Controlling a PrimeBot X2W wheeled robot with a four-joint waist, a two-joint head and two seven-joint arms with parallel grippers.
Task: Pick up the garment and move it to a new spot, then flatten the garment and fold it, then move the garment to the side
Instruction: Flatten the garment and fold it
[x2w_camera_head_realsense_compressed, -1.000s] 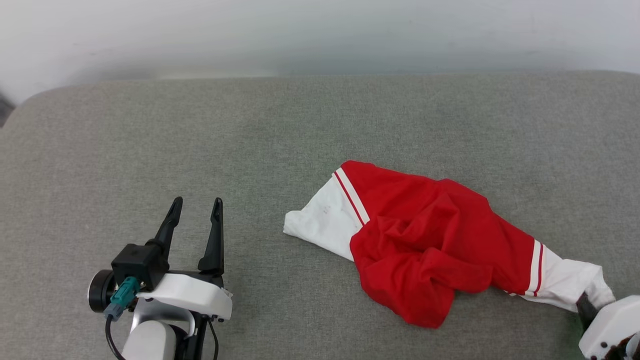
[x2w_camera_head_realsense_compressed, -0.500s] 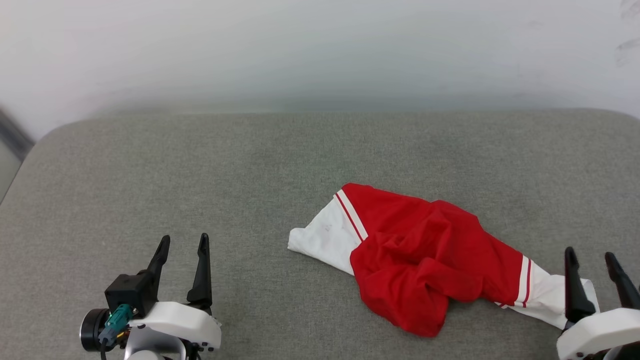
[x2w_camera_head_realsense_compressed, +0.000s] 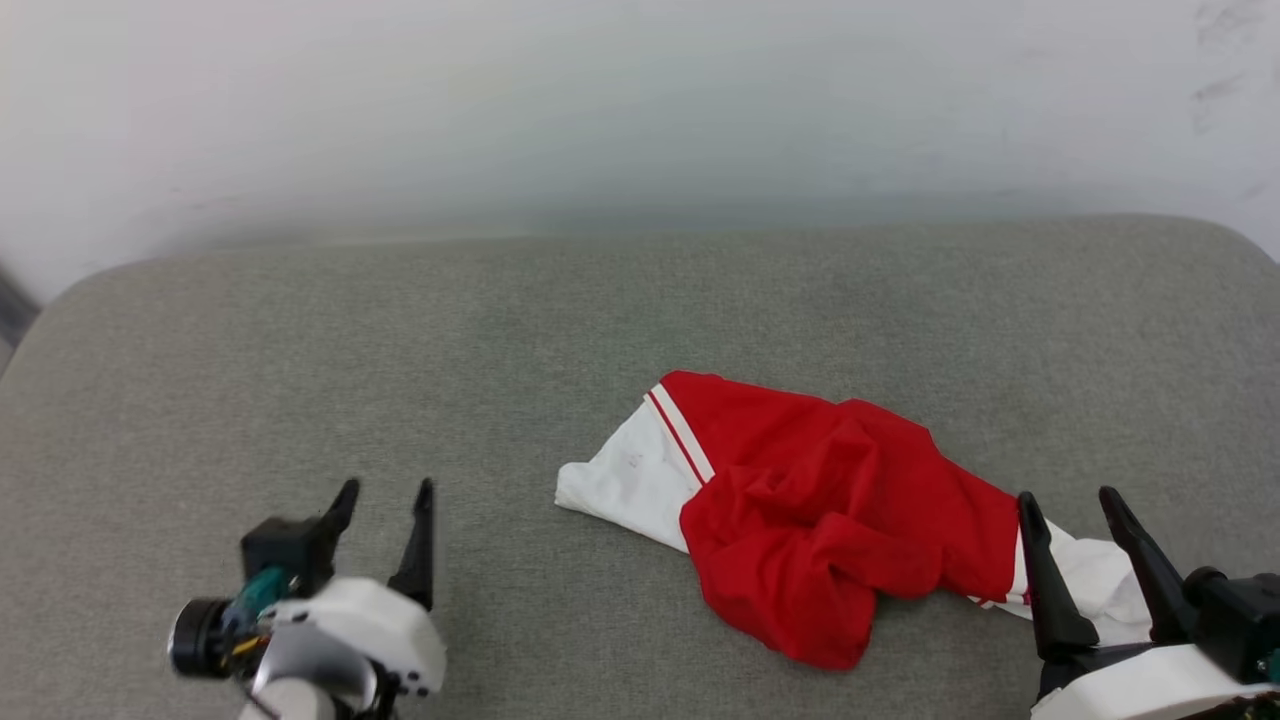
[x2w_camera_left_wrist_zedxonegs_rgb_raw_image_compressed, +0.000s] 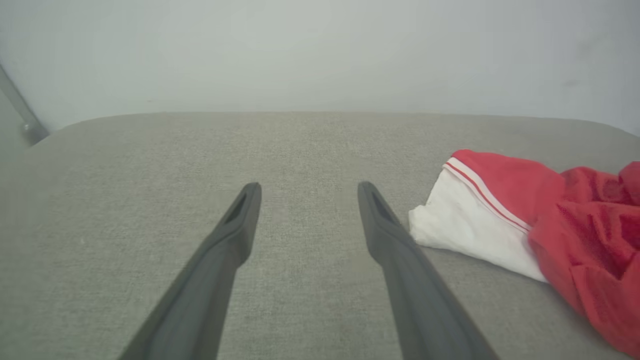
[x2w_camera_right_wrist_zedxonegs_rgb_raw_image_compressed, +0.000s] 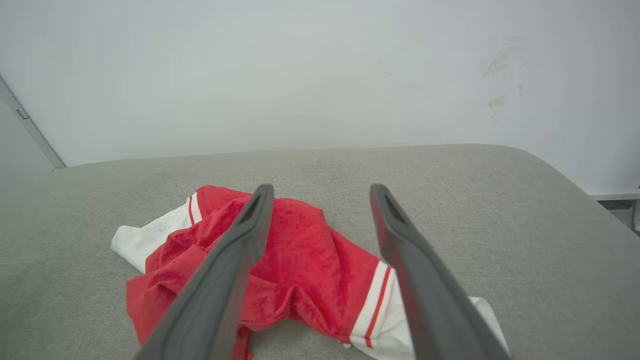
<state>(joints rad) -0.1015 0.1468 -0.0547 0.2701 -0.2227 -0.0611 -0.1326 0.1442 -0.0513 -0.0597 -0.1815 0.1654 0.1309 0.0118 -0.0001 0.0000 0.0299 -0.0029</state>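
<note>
The red jersey (x2w_camera_head_realsense_compressed: 800, 520) lies crumpled on grey upholstery (x2w_camera_head_realsense_compressed: 500, 330). The left end effector (x2w_camera_head_realsense_compressed: 387, 487) and right end effector (x2w_camera_head_realsense_compressed: 1068, 496) gape, empty.

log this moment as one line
red-and-white t-shirt: crumpled on grey cushion | left gripper: open, clear of shirt | right gripper: open, over white sleeve, holding nothing

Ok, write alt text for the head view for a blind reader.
A crumpled red garment with white sleeves lies right of centre on a grey padded surface. The right gripper, open, sits at the garment's right-hand end; the left gripper, also open, is apart from it at lower left.
</note>
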